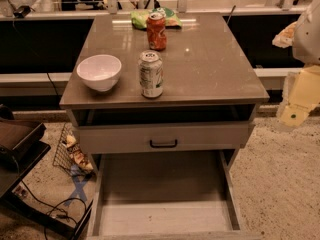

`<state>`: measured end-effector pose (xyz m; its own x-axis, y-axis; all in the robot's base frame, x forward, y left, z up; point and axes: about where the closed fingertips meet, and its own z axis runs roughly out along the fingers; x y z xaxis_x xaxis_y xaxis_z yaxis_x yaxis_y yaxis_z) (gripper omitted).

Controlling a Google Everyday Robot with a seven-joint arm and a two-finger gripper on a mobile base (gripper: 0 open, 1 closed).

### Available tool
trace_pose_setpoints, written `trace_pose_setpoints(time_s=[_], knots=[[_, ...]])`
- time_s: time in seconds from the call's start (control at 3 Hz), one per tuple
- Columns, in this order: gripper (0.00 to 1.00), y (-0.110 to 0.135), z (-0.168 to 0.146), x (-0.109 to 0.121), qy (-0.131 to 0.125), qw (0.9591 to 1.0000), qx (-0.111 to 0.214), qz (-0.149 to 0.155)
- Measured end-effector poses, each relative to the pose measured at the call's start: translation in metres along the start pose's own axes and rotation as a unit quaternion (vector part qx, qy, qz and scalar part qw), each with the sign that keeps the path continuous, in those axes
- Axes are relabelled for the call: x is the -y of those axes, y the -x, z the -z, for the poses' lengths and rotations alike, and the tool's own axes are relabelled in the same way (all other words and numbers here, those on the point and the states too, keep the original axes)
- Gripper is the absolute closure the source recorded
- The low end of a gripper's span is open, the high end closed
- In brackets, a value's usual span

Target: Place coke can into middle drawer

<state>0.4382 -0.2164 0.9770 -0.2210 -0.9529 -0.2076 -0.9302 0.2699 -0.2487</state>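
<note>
The middle drawer (165, 216), pulled out under the cabinet (210, 79), runs off the bottom edge, and the open slot just beneath the cabinet's top is too dark to see into. At the back of the cabinet top a green bag (172, 18) is partly hidden behind the coke can (156, 31). Right of the cabinet the gripper (295, 109) hangs with its arm cut off by the right edge; left of the cabinet a wire basket (67, 151) holds things too small to tell.
</note>
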Motion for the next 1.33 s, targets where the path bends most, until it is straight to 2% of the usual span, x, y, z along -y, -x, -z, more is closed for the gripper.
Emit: trace_pose_setpoints(time_s=[0.33, 0.67, 1.0, 1.33], knots=[[0.00, 0.000, 0.000, 0.000, 0.000, 1.0000, 0.000, 0.000], [0.00, 0.003, 0.005, 0.017, -0.012, 0.9994, 0.026, -0.021], [0.00, 0.001, 0.012, 0.054, -0.048, 0.9908, 0.100, -0.078], [0.00, 0.008, 0.003, 0.086, -0.089, 0.9611, 0.233, -0.119]])
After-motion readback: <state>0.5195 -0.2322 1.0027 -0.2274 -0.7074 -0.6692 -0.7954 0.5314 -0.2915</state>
